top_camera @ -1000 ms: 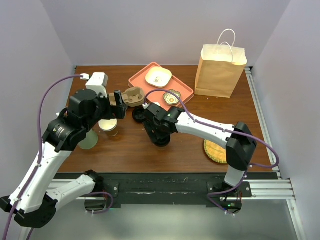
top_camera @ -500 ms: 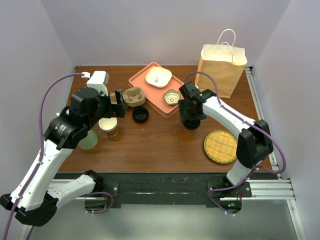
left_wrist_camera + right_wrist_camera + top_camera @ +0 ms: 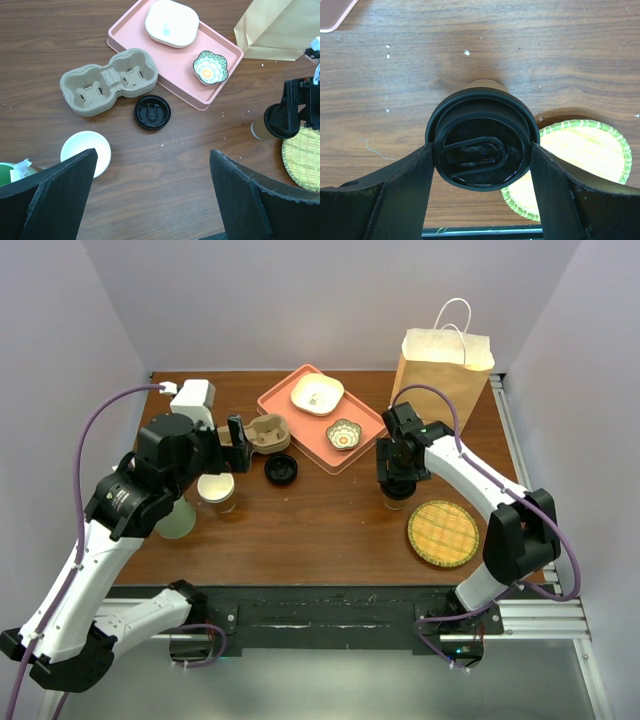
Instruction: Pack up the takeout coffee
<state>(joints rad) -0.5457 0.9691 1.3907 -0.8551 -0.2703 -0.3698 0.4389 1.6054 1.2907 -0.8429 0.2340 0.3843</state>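
Observation:
The takeout coffee point(image 3: 481, 147), a short brown paper cup under a round black lid, sits between the fingers of my right gripper point(image 3: 481, 150), which is shut on the lid's rim from both sides. From above, that gripper point(image 3: 398, 486) covers most of the cup, right of the table's middle and in front of the tall brown paper bag point(image 3: 440, 380). The left wrist view shows the cup's brown side point(image 3: 259, 130). My left gripper point(image 3: 152, 195) hangs open and empty over bare wood, far left of the coffee point(image 3: 236, 445).
A pink tray point(image 3: 372, 420) at the back holds a white dish point(image 3: 317, 393) and a small flowered bowl point(image 3: 343, 433). A pulp cup carrier point(image 3: 267, 433), a loose black lid point(image 3: 281, 469) and a lidless cup point(image 3: 216, 492) lie left. A woven coaster point(image 3: 443, 533) lies near the right arm.
My right arm has carried the lidded cup from the table's middle to the right, toward the paper bag. The left arm has stayed put.

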